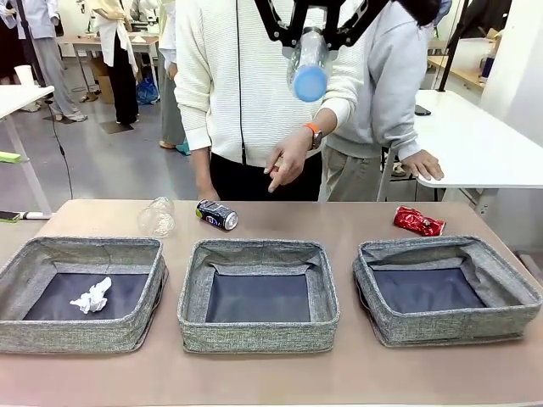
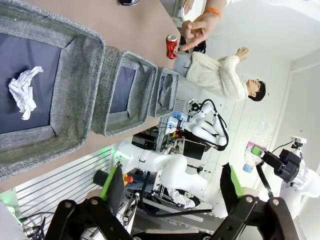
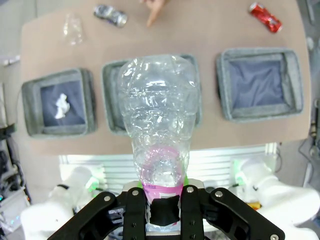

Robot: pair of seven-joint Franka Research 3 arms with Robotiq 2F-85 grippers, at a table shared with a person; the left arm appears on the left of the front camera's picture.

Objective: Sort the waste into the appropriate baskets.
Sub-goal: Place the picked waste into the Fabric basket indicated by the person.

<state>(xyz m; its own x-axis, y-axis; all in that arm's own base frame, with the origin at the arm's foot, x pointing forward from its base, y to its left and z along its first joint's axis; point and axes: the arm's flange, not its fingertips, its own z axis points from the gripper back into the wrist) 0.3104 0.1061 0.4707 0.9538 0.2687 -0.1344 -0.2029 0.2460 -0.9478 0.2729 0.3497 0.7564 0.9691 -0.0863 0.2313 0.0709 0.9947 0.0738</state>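
High over the table, my right gripper [image 1: 310,32] is shut on a clear plastic bottle with a pink label [image 3: 157,120], its blue cap [image 1: 308,82] pointing down. Seen from the right wrist, the bottle hangs above the middle basket [image 3: 111,80]. Three grey baskets stand in a row: left [image 1: 85,251], middle [image 1: 254,253], right [image 1: 424,253]. A crumpled white tissue [image 1: 92,297] lies in the left one. Behind the baskets lie a crushed clear bottle [image 1: 157,218], a dark blue can [image 1: 217,214] and a crushed red can [image 1: 418,221]. My left gripper [image 2: 172,192] is open, off the table's side, holding nothing.
A person stands at the far side, one hand [image 1: 284,161] pointing down toward the table to the right of the blue can. A second person leans on a white table [image 1: 484,144] at the right. Bare wood runs in front of the baskets.
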